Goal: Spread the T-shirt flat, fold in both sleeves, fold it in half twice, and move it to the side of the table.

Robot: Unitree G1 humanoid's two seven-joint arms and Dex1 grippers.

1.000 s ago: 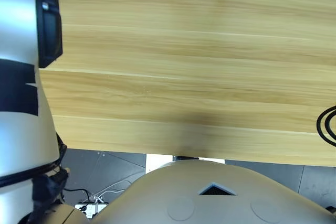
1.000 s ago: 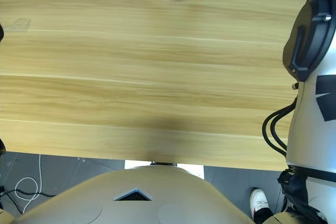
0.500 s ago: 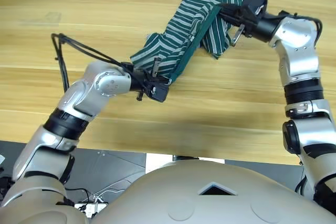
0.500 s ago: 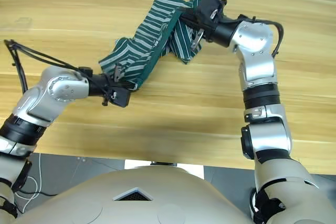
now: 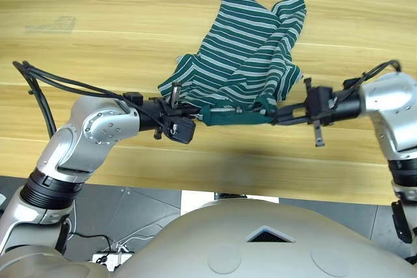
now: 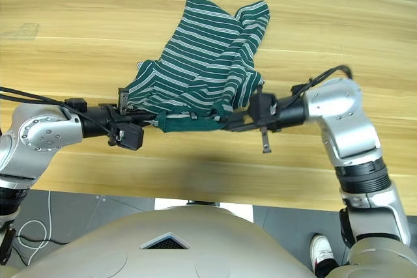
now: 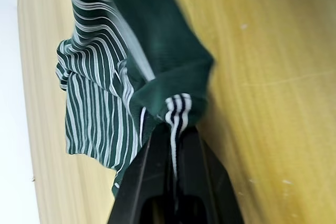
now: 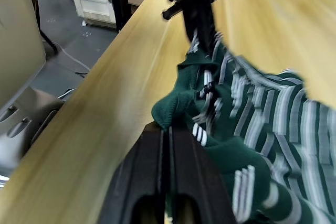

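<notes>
Though slung aslant and bunched half a second ago, now stretched taut by the collar between left tool (image 5: 192, 114) and right tool (image 5: 280, 116), each clamped on the T-shirt (image 5: 244, 56) near the front edge of the desk (image 5: 98, 43), a start on spreading flat, ahead of any sleeve fold.

I'm counting just one dark green T-shirt with white stripes (image 5: 247, 63), and one light wooden plank table (image 5: 130, 4). Black two-finger grippers are coming to two: one left gripper (image 5: 195, 111), one right gripper (image 5: 280, 114). Down on the dark floor I'm also seeing one white power strip (image 5: 109, 260).
</notes>
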